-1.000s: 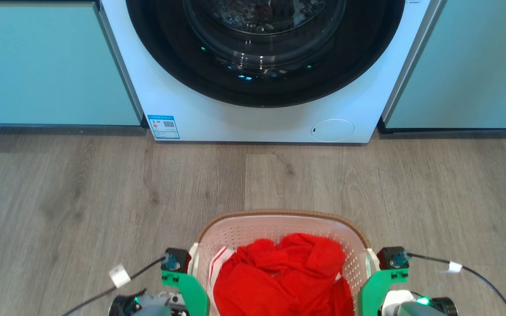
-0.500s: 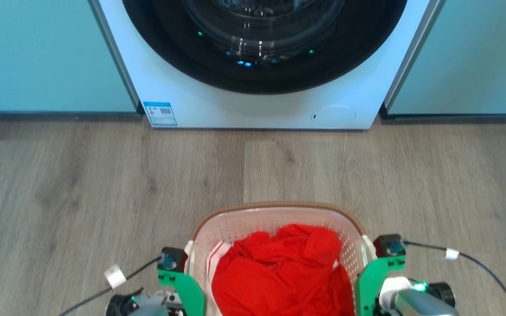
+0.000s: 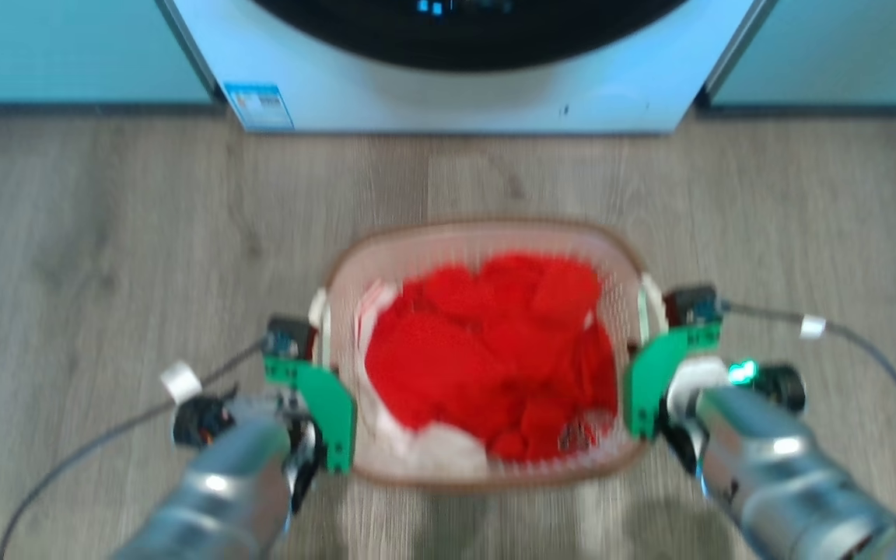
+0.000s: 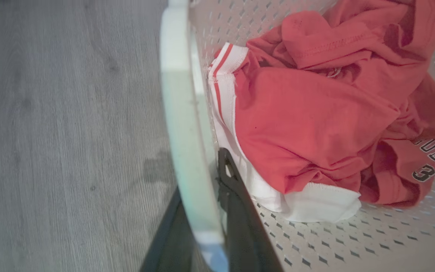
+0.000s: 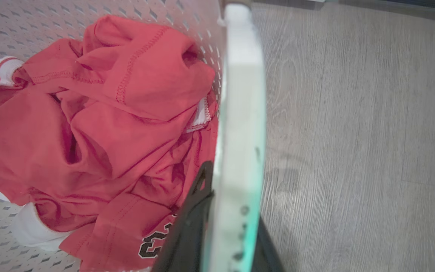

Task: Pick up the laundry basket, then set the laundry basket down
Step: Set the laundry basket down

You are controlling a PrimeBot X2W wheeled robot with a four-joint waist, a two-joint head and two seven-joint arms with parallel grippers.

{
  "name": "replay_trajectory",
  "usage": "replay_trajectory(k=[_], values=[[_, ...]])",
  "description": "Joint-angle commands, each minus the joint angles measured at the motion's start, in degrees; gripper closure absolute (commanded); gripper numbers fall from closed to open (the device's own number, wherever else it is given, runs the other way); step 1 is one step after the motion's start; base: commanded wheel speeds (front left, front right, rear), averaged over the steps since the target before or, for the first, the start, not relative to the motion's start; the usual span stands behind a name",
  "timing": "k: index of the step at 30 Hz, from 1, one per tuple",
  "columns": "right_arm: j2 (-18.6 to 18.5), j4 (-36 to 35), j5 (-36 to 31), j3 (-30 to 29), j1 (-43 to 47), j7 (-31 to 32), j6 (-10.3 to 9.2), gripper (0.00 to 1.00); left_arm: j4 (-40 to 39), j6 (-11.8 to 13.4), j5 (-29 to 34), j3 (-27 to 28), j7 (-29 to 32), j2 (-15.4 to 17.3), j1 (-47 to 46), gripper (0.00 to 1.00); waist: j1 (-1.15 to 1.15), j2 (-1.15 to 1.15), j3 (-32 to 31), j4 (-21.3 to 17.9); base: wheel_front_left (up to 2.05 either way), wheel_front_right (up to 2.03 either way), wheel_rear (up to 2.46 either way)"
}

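The left gripper (image 3: 312, 373) holds the left side of the laundry basket (image 3: 485, 228). Its dark fingers (image 4: 240, 219) are clamped on the white left handle (image 4: 181, 113), one inside the perforated wall and one outside. The basket sits mid-frame in the head view over the grey wood floor (image 3: 106, 233), in front of the white washer (image 3: 456, 105). A crumpled red garment (image 3: 487, 342) with white trim lies inside. Whether its base touches the floor cannot be told. On the right, the right gripper (image 3: 670, 350) mirrors the hold, fingers (image 5: 187, 226) clamped on the right handle (image 5: 240, 105). Compared with half a second ago, the head camera has tipped down. The washer's dark door (image 3: 463, 39) has slid almost out at the top and the basket's whole rim now shows. The silver left forearm (image 3: 215, 498) and right forearm (image 3: 782, 474) have entered the frame, and the picture is blurred. The hold on both handles is unchanged.
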Motion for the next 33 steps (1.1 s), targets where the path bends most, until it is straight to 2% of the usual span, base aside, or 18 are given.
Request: replay_trajectory(k=[1, 7, 17, 25, 33], values=[[-0.38, -0.65, -0.98, 0.38, -2.68, -1.48, 0.32, 1.00, 0.37, 0.44, 0.24, 0.42, -0.89, 1.40, -3.27, 1.00, -0.02, 0.00, 4.39, -0.20, 0.00, 0.00, 0.00], [-0.38, -0.50, -3.61, -1.83, -10.63, -3.06, 0.32, 1.00, -0.37, 2.16, 0.34, 0.82, -2.67, 1.40, -10.81, 1.00, -0.02, 0.00, 14.18, -0.18, 0.00, 0.00, 0.00], [-0.89, -0.48, -13.02, -10.64, -17.55, -3.18, 0.32, 1.00, -1.30, 3.93, 0.71, 0.85, -4.86, 1.40, -18.89, 1.00, -0.02, 0.00, 26.51, 0.20, 0.00, 0.00, 0.00], [-0.59, -0.48, -19.23, -16.53, -18.44, -3.34, 0.32, 1.00, -2.64, 4.98, 0.78, 0.25, -5.47, 1.40, -21.06, 1.00, -0.02, 0.00, 31.85, 0.27, 0.00, 0.00, 0.00], [-0.41, -0.48, -23.60, -20.85, -18.17, -3.35, 0.32, 1.00, -3.41, 5.51, 0.68, -0.36, -5.67, 1.40, -21.79, 1.00, -0.02, 0.00, 33.92, 0.32, 0.00, 0.00, 0.00]])
